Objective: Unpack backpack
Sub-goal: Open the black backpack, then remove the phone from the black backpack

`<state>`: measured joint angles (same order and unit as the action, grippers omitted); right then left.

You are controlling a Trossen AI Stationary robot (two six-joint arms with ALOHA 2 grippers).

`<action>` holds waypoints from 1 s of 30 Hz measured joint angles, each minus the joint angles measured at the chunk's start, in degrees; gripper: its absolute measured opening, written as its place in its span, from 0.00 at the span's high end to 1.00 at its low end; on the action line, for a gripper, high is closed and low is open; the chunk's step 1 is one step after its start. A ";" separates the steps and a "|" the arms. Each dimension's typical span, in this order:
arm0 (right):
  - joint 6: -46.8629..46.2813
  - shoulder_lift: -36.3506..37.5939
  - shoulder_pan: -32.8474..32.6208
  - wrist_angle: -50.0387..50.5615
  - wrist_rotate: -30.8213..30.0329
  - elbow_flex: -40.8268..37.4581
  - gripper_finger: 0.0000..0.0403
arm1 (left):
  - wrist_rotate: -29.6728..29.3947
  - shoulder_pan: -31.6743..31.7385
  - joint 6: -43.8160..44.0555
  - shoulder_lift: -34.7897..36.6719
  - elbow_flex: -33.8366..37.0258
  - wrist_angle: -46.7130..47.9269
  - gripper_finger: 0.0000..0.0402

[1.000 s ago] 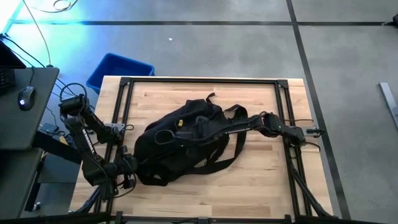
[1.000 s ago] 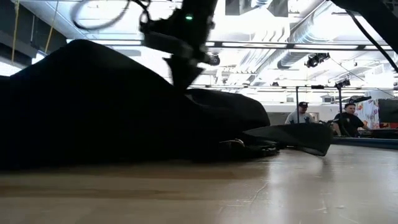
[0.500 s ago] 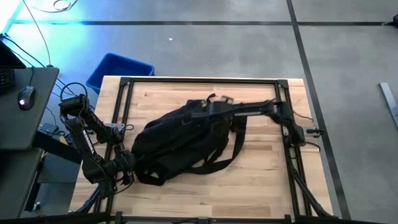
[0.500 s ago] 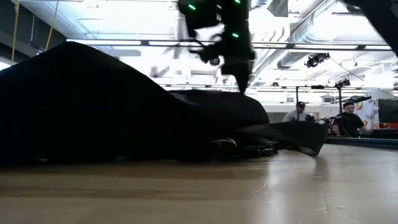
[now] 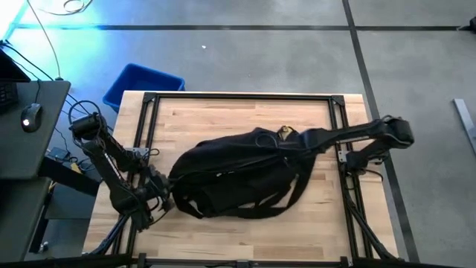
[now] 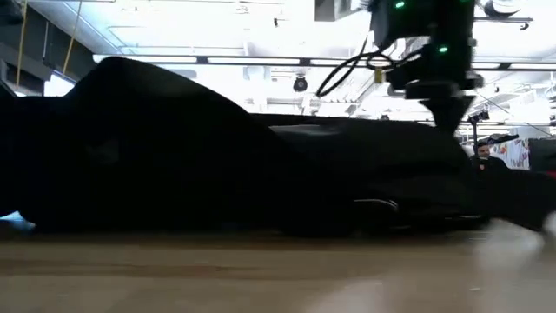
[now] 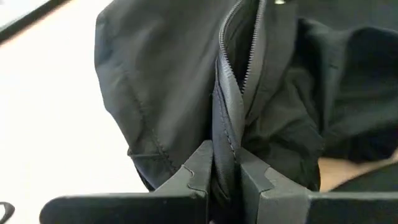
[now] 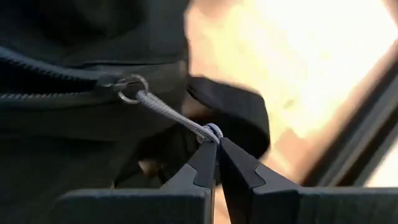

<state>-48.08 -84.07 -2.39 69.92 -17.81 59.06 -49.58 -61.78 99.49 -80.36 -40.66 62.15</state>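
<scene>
High view: the backpack (image 5: 238, 175) lies across the middle of the wooden table (image 5: 223, 231), stretched from the left near side toward the right far side, with its straps (image 5: 286, 199) looping out on the near side. The left gripper (image 5: 165, 199) sits at the bag's left end, touching the fabric; from above its fingers cannot be made out. The right gripper (image 5: 286, 141) reaches in from the right edge to the bag's top, next to a small yellowish patch (image 5: 285, 133) too small to identify. A blue bin (image 5: 141, 83) stands on the floor beyond the table's far left corner.

Low view: the backpack (image 6: 217, 156) fills nearly the whole width as a dark mass, and no detail of its surface can be read. An arm with green lights (image 6: 430, 52) comes down at the right; its tip is lost against the black fabric. A person (image 6: 482, 152) is partly visible behind the bag at the far right.

Left wrist view: the left gripper (image 7: 225, 180) is pinching a fold of the backpack (image 7: 161, 74) right beside the zipper (image 7: 245, 68). The fingers (image 7: 193, 177) press on the fabric from both sides.

Right wrist view: the right gripper (image 8: 217, 158) is pressed together on the grey cord pull (image 8: 177, 118), which runs taut to the ring of the zipper slider (image 8: 127, 87) on the backpack (image 8: 74, 37). The background is blurred.
</scene>
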 joint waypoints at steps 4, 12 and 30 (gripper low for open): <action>0.05 1.35 -2.39 -0.78 2.21 -0.70 1.00 | 5.50 0.63 -3.37 1.00 -2.80 -0.31 0.92; 12.03 1.38 -3.62 -2.28 1.39 0.47 0.89 | 26.38 2.83 -4.70 9.06 -12.79 -1.28 0.77; 55.90 -0.93 -2.40 -35.87 25.59 9.14 0.56 | 20.31 32.50 -39.00 4.79 -17.23 -26.35 0.74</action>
<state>7.82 -84.99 -4.79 34.05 7.79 68.20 -29.27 -29.28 60.49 -75.56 -57.89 35.79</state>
